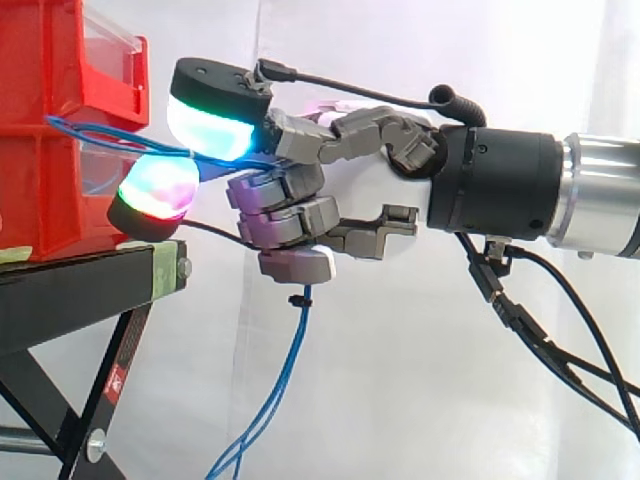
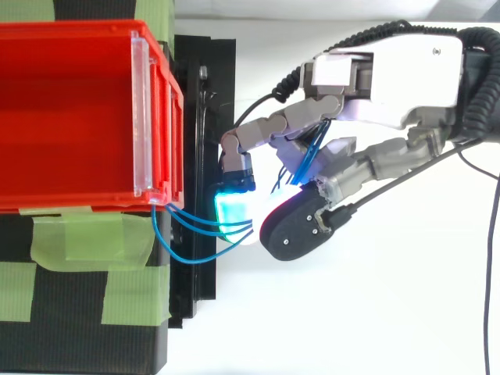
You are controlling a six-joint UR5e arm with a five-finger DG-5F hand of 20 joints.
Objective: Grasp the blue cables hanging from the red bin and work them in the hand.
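Robot hand [image 1: 365,190] at frame centre, fingers curled, glowing pads pinching blue cables [image 1: 291,370] just beside red bin [image 1: 40,190] at left. Cables ran from bin front through the pinch, then hung toward lower centre. Step looked best done with light, steady pinch, rolling strands between pads; hard pull rightward risked dragging bin off black stand [image 1: 70,290].

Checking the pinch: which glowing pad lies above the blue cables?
The cyan-green pad, the higher one. The blue cables pass beneath it and over the red-magenta pad.
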